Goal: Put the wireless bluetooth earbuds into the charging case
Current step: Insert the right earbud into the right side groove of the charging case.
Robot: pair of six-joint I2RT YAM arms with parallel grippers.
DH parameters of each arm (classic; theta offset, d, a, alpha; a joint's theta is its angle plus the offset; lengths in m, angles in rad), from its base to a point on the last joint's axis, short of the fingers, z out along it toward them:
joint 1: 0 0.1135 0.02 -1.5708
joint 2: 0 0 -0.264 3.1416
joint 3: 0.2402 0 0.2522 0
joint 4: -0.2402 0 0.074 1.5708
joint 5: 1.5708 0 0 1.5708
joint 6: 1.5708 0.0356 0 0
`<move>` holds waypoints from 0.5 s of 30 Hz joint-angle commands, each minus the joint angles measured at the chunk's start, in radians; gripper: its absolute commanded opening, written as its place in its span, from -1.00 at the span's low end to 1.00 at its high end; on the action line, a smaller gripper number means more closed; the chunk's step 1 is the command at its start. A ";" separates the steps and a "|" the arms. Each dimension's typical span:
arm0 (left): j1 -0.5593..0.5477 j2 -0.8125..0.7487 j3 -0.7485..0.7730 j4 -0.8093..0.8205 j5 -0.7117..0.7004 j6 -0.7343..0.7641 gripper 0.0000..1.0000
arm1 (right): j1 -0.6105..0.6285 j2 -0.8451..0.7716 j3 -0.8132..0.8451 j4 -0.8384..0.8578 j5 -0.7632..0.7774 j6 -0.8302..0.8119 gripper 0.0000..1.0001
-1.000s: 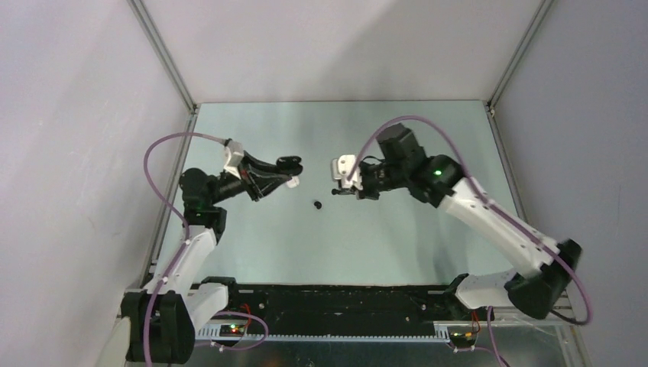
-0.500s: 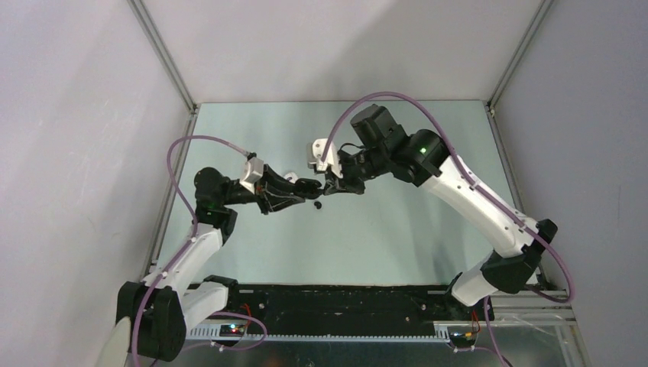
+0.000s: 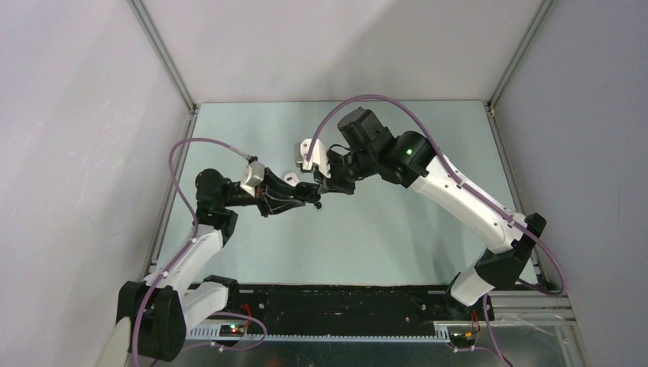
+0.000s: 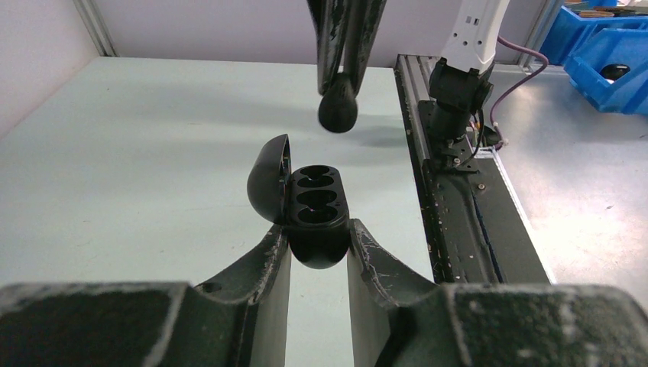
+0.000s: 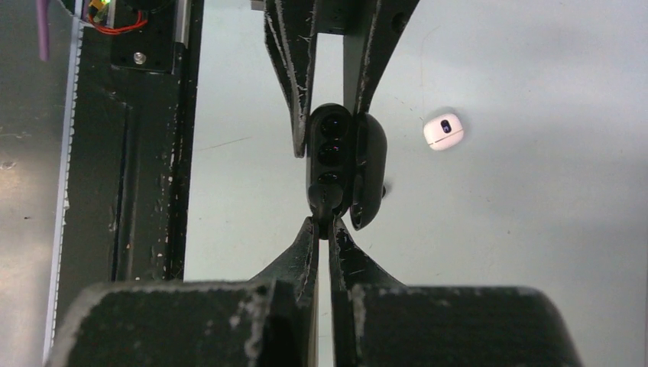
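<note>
The pale green table [image 3: 382, 229] carries two arms that meet above its middle. The left gripper [image 4: 318, 232] is closed on the lower body of a glossy black pebble-shaped charging case [image 4: 315, 200]. The case is held clear of the table, with its hinged lid [image 4: 267, 180] swung open to one side and its recesses facing up. The right gripper [image 4: 341, 82] hangs just above and beyond the case, its jaws pinched almost together on a small rounded black earbud [image 4: 338, 112], which is not yet touching the case. To seat the earbud well, I judge the right arm should line it up over one recess and lower it slowly and straight. The left arm should keep the case level and the lid out of the way, and the right gripper should let go only once the earbud sits down. In view are two cases, this black one and a closed white pebble-shaped one [image 5: 443, 131] lying on the table nearby, and one earbud for certain. A dark speck [image 5: 384, 189] beside the lid is too small to name, and no white earbuds show.
</note>
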State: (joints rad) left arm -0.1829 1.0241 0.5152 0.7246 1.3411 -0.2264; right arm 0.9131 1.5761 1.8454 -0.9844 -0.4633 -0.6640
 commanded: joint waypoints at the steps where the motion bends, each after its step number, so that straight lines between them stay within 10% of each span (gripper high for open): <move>1: 0.002 -0.007 0.001 0.035 0.017 0.014 -1.00 | 0.012 0.019 0.034 0.046 0.044 0.035 -1.00; 15: 0.012 -0.010 -0.001 0.034 0.000 -0.019 -1.00 | 0.028 0.017 -0.002 0.038 0.054 0.023 -1.00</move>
State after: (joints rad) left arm -0.1772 1.0241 0.5152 0.7246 1.3422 -0.2359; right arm 0.9344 1.6009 1.8450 -0.9668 -0.4229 -0.6464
